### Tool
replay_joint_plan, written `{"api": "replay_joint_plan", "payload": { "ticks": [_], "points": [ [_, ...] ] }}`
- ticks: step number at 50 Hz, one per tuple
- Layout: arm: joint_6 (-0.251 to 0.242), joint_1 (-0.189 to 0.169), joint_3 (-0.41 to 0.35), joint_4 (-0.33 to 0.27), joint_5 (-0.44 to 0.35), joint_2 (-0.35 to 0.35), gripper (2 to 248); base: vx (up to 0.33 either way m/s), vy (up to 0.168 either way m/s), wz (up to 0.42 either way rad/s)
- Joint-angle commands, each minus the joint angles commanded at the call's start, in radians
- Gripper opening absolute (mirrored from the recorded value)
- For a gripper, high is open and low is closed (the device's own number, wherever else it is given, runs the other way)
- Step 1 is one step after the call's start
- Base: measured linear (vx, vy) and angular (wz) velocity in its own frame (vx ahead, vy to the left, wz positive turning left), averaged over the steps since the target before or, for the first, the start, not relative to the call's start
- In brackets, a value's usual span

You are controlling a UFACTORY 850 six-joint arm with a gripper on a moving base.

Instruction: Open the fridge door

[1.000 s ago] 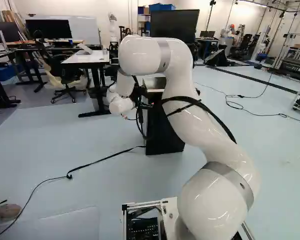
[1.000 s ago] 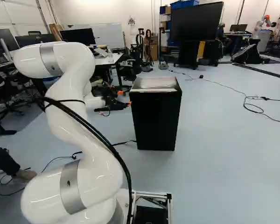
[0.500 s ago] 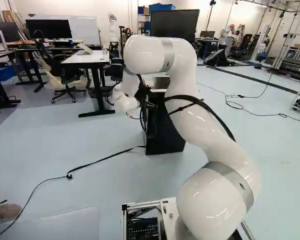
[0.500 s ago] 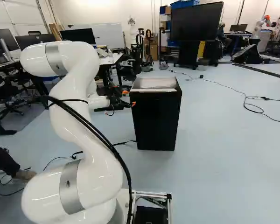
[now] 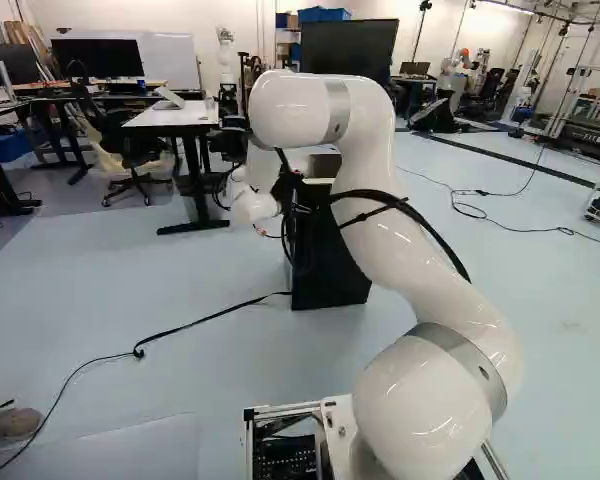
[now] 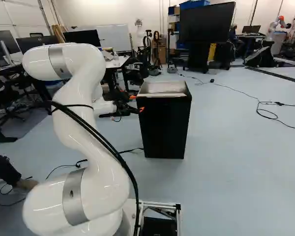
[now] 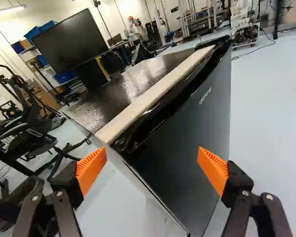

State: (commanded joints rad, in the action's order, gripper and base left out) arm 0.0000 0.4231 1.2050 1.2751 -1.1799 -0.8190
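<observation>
Here's the gripper (image 6: pixel 137 103), up at the fridge (image 6: pixel 163 128), with its two fingers spread wide and nothing pinched between them. The fridge is right there ahead of the gripper, its near top corner showing between the two orange pads (image 7: pixel 92 169). One pad lines up just beside that corner, the other across the dark door (image 7: pixel 200 123); whether either one touches, I can't tell from here. And the door looks closed! Just ahead of the fingers, a pale strip (image 7: pixel 153 96) runs along the edge of the fridge's shiny top (image 7: pixel 130 86), with a glossy black rim (image 7: pixel 160 111) between the strip and the door face. Out beyond the gripper, past the fridge, there's a big dark screen (image 7: pixel 69 42). Down below the gripper, a black cord (image 5: pixel 210 317) trails across the floor (image 5: pixel 180 270) from near the fridge's foot.
</observation>
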Motion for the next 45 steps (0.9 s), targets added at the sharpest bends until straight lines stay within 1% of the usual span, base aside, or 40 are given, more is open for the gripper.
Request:
{"api": "replay_joint_plan", "payload": {
  "ticks": [16,45],
  "points": [
    [0.000,0.000,0.000,0.032,0.000,0.000,247,0.000,0.000,0.000],
    [0.000,0.000,0.000,0.034,0.000,0.000,247,0.000,0.000,0.000]
  ]
}}
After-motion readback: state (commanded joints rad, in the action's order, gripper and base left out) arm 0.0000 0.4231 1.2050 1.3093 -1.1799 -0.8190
